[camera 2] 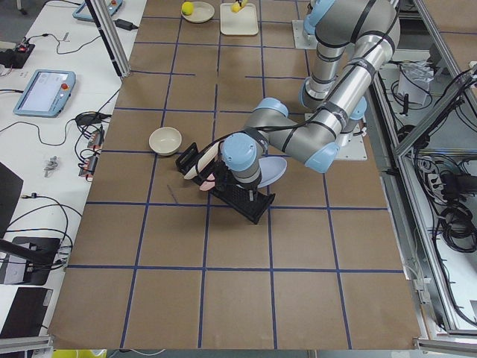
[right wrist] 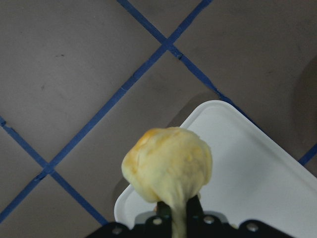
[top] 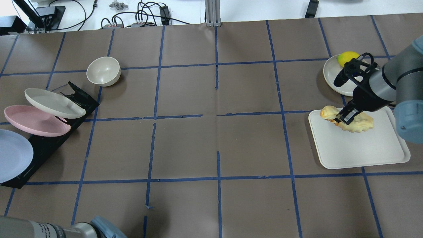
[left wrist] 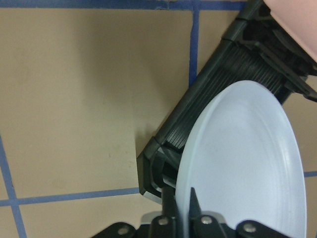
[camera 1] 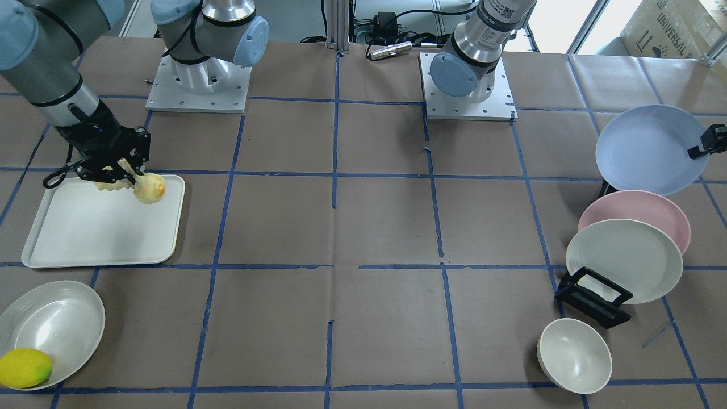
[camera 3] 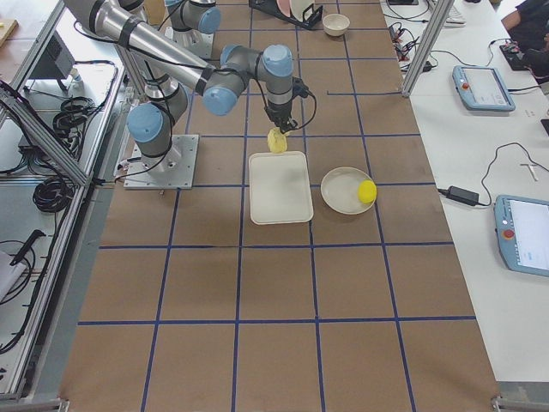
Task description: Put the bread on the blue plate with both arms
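Note:
The bread (camera 1: 149, 187), a pale-yellow ridged loaf with an orange-browned end, is held by my right gripper (camera 1: 122, 173), which is shut just behind that end. It hangs a little above a corner of the white tray (camera 1: 85, 238). It also shows in the overhead view (top: 362, 123) and the right wrist view (right wrist: 168, 168). The blue plate (camera 1: 647, 150) hangs above the end of a black rack (left wrist: 208, 99). My left gripper (camera 1: 700, 149) is shut on the plate's rim, one finger on each face (left wrist: 181, 208).
A pink plate (camera 1: 630, 204) and an off-white plate (camera 1: 625, 261) lean in the same rack (camera 1: 593, 298). A small white bowl (camera 1: 573, 355) stands near it. A grey-white bowl (camera 1: 54, 324) holds a yellow-green lemon (camera 1: 25, 368) beside the tray.

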